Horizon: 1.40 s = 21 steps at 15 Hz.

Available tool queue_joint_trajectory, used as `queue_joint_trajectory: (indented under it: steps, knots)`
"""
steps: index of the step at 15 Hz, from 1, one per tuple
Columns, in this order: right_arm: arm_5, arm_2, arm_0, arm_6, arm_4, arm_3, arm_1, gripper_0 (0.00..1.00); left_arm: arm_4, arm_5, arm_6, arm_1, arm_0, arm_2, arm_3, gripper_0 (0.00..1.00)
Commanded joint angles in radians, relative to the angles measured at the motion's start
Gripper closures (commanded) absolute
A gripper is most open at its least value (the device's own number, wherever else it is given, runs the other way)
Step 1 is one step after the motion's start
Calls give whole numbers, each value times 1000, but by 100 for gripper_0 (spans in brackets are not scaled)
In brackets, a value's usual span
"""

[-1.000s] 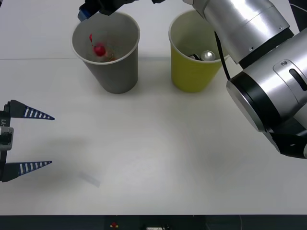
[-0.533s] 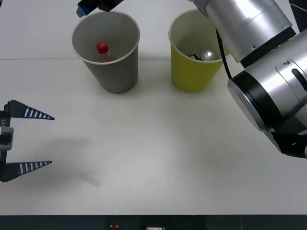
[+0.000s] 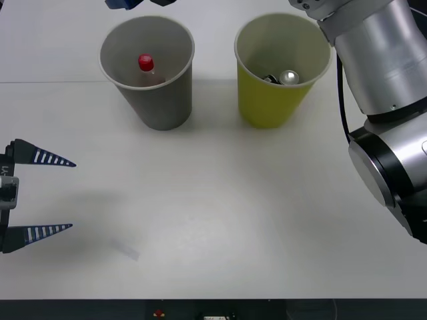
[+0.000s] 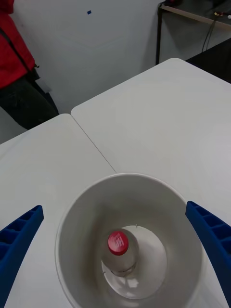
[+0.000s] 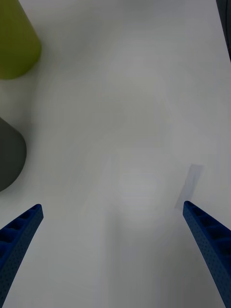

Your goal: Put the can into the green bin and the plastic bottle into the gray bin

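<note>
Worktop [image 3: 220,220]: one white surface, lying largely bare across its near half, giving wide open room between the bins and the near edge; a seam is running across it just behind the bins.

Bins, two, standing upright side by side near the far edge, apart from each other:
- gray bin [image 3: 160,100], one, sitting on the robot's left.
- green bin [image 3: 267,103], one, sitting on the right.

Plastic bottle [image 4: 119,250], one: standing upright on the floor of the gray bin, red cap facing up.

Can [image 3: 288,77], one: resting inside the green bin, silver top showing.

Right gripper [image 4: 115,250]: hovering above the gray bin's mouth, fingers spread wide, holding nothing.

Left gripper [image 3: 40,195]: waiting at the worktop's left near side, well apart from both bins, fingers spread, holding nothing.
</note>
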Motion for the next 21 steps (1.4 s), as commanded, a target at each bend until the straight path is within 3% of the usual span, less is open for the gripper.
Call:
queue_joint_trajectory:
  steps: [1,4,9,14,17,21]
  knots:
    - [-85,-80,106,22,2,-189,-1,0,0,0,0,0,0,0,0,0]
    - [-91,-133,258,61,-16,-376,-1,0,0,0,0,0,0,0,0,0]
    - [-91,-211,531,173,-173,-626,-24,0,0,0,0,0,0,0,0,0]
    - [-91,-241,727,199,-276,-817,-113,0,0,0,0,0,0,0,0,0]
    - [-95,-261,867,231,-296,-930,-149,0,0,0,0,0,0,0,0,0]
    - [-186,-342,990,383,-368,-979,-160,0,0,0,0,0,0,0,0,0]
